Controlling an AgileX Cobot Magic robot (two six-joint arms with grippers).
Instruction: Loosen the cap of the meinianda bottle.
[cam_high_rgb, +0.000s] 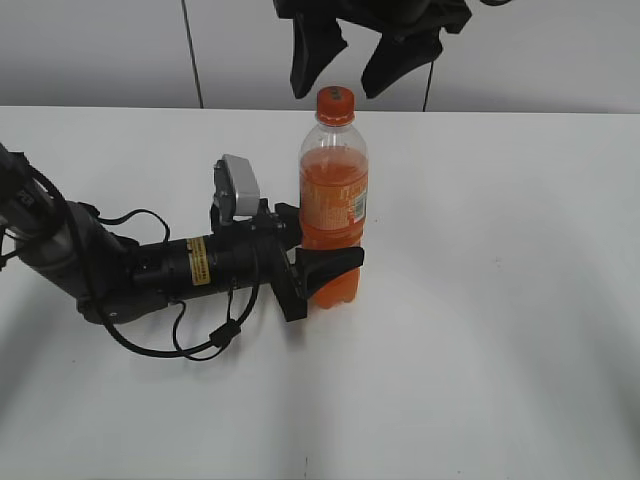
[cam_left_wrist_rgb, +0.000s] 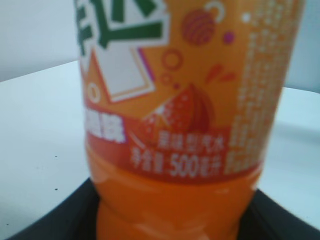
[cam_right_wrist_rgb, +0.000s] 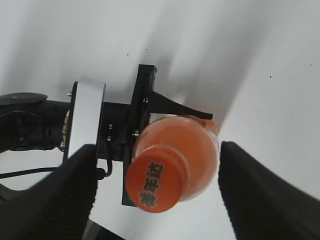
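1. I see the meinianda bottle (cam_high_rgb: 334, 200) upright mid-bench, nearer the far edge.
2. My left gripper (cam_high_rgb: 325, 268) has its jaws clamped around the bottle's lower body.
3. My right gripper (cam_high_rgb: 345, 60) hangs over the cap (cam_high_rgb: 335, 103), jaws spread wide, touching nothing.

Exterior view slanting down from the front onto the white table (cam_high_rgb: 500, 330), left wrist view level and pressed close against the bottle (cam_left_wrist_rgb: 185, 125) label, right wrist view straight down over its cap (cam_right_wrist_rgb: 156, 181), bottle shared by all three.
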